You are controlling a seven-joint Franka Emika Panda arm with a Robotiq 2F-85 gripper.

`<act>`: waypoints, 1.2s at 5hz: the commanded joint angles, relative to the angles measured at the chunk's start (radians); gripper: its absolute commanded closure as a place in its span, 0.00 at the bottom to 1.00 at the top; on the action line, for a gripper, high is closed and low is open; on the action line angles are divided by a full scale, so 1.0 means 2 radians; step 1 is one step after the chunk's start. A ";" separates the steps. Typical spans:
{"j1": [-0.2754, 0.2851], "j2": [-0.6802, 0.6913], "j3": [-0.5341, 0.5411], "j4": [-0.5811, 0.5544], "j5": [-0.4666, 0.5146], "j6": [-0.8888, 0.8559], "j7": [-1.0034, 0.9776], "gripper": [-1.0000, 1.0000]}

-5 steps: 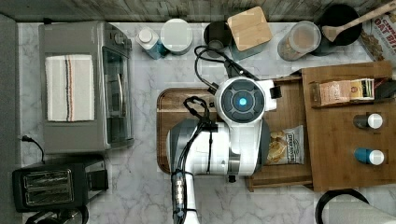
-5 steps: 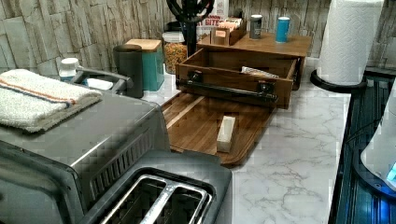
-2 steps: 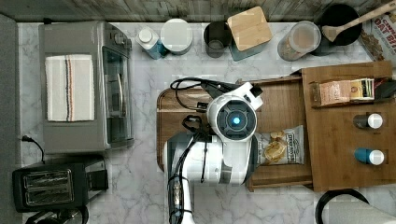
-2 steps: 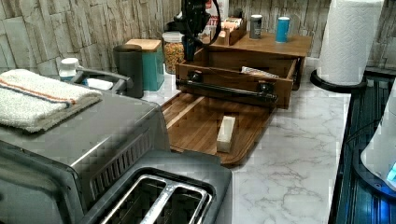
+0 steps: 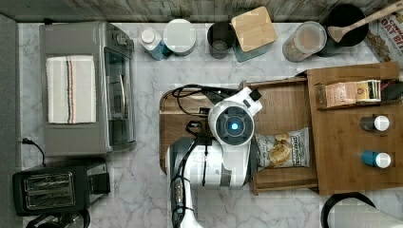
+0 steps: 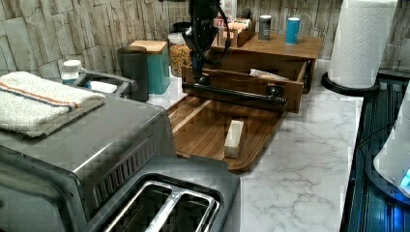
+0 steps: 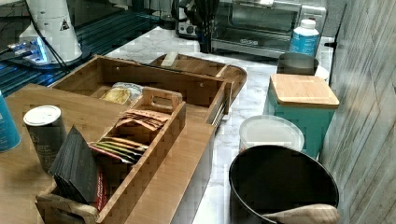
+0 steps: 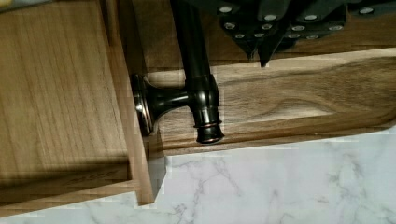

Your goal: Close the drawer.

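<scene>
One drawer [image 5: 285, 109] stands pulled out of the wooden cabinet [image 5: 351, 142], and you can see a snack bag [image 5: 281, 148] lying inside it on the wood-grain bottom. Your fingers [image 8: 261, 35] hang just in front of the drawer's face, right by the dark bar handle [image 8: 196, 70], near the end of the bar where its post meets the wood. Whether they touch the bar you cannot tell, but they are pinched nearly together. Below the fingers lies the rounded wooden tray [image 6: 208, 125], with a pale block [image 6: 234, 138] on it, resting on the marble surface [image 6: 300, 164].
</scene>
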 commanded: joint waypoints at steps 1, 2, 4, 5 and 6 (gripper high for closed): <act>0.034 0.025 0.017 -0.042 -0.022 0.027 0.021 1.00; 0.033 0.018 0.006 -0.060 -0.055 0.052 0.005 1.00; 0.024 0.034 -0.022 -0.042 -0.063 0.035 -0.028 1.00; 0.012 0.049 -0.025 -0.036 -0.048 0.035 -0.045 1.00; 0.004 0.052 -0.027 -0.039 -0.034 0.037 -0.064 1.00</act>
